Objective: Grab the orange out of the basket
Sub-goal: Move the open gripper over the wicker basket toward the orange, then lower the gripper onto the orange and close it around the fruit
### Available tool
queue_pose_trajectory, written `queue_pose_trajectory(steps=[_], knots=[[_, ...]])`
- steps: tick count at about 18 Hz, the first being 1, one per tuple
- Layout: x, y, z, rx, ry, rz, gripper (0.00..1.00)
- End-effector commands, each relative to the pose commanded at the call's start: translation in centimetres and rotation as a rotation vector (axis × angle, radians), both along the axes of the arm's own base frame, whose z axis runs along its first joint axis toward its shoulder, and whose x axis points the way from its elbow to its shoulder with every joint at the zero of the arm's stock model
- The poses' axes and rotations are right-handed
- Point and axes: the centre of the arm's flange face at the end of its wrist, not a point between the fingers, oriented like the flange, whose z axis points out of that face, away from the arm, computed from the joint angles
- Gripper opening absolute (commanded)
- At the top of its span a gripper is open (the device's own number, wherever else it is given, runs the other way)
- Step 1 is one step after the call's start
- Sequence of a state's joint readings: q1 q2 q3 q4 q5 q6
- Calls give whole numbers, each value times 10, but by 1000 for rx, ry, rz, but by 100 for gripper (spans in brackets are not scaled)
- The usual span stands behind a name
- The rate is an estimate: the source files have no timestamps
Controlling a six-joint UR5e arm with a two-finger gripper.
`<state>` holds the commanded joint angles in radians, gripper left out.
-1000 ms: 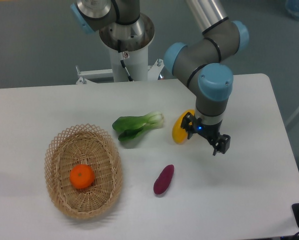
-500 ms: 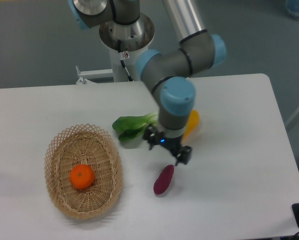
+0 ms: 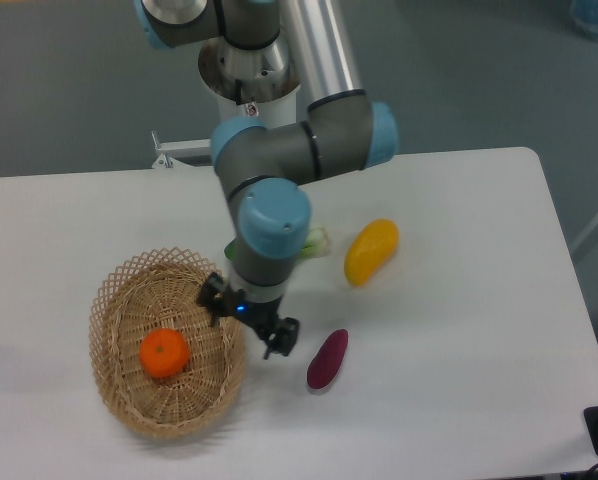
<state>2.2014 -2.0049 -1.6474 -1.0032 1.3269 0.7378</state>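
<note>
The spread, empty two-finger gripper (image 3: pixel 247 323) hung over the oval tan wicker basket's (image 3: pixel 129 278) right rim, the small round bright-orange fruit (image 3: pixel 164 353) lying leftward inside.

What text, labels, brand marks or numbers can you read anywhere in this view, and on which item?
None can be read.
The arm's grey and blue joints show no legible marking.
The gripper, the basket, the orange, the yellow fruit and the purple vegetable carry no print.
A small tag on the arm's base is too small to read.
</note>
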Motion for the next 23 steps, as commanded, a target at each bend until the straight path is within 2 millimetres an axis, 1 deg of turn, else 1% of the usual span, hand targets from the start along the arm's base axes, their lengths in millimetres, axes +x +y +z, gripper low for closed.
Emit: queue_pose_trajectory(steps=[3,4,6,9,11,14,15,16,17,19,23], knots=[[26,10,-10,-14,-6,-40,100],[29,11,-14,-19,-10,-37,100],[30,16,-26,-39,-30,10,100],[37,21,-29,-50,-37,35,100],[46,23,-37,-65,-42,29,100],[50,23,-42,-81,-50,63,100],[54,23,-43,-83,-53,60,100],[62,26,-47,-89,-53,45,100],[65,29,-50,-92,-53,40,100],[67,31,-55,-102,-59,53,100],[64,34,-57,-107,-55,82,100]])
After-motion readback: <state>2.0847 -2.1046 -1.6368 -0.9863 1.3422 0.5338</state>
